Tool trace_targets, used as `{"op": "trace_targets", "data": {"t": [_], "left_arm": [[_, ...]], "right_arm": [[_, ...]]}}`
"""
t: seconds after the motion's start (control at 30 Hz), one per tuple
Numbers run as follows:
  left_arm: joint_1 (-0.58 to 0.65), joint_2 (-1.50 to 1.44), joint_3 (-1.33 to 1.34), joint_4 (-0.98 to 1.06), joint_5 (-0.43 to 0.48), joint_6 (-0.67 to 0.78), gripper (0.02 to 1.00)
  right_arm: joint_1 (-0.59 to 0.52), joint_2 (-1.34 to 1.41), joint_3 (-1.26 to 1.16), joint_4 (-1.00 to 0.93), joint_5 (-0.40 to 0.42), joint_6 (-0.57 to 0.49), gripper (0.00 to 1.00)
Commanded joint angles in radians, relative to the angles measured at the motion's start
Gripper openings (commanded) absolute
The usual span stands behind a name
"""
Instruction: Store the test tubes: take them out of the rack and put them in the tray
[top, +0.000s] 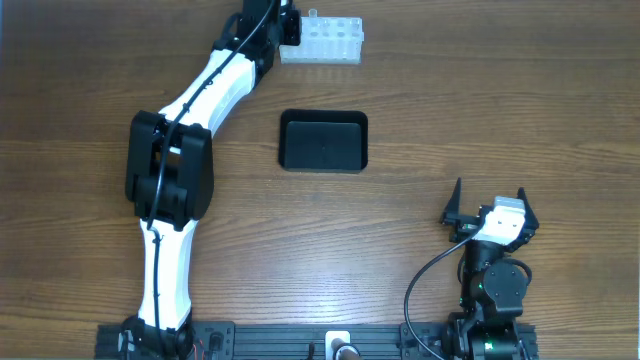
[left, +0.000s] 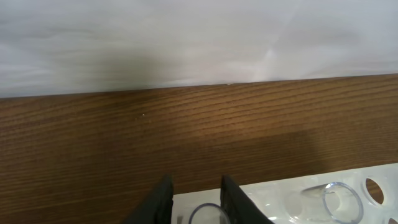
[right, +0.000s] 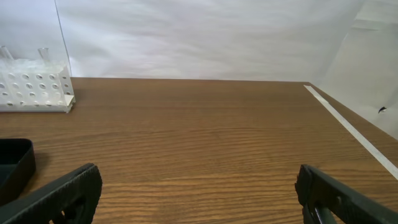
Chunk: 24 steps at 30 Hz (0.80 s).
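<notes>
One tube (left: 207, 212) inside slightly open left pincer (left: 196, 182)

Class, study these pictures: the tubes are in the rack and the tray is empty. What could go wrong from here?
1. The left gripper is at the end of the rack; a slanted pull could tip or drag the rack, which stands near the table's far edge.
2. A neighbouring tube stands close by and might be knocked.
3. The tray lies apart from the rack; a tube released too high could bounce out.
</notes>
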Motion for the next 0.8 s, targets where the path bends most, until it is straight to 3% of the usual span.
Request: {"op": "trace_targets", "data": {"t": [0.03, 0.13, 0.8], "left_arm": [[0.001, 0.018, 0.027, -0.001, 0.008, 0.000, 0.215], [0.001, 0.018, 0.027, -0.002, 0.013, 0.000, 0.132], [-0.010, -0.081, 0.027, -0.027, 0.016, 0.001, 0.093]], "right_arm": [[-0.006, -0.005, -0.005, -0.001, 0.015, 0.000, 0.993], [-0.006, -0.005, -0.005, -0.001, 0.015, 0.000, 0.993], [-0.006, -0.005, -0.005, -0.001, 0.015, 0.000, 0.993]]}}
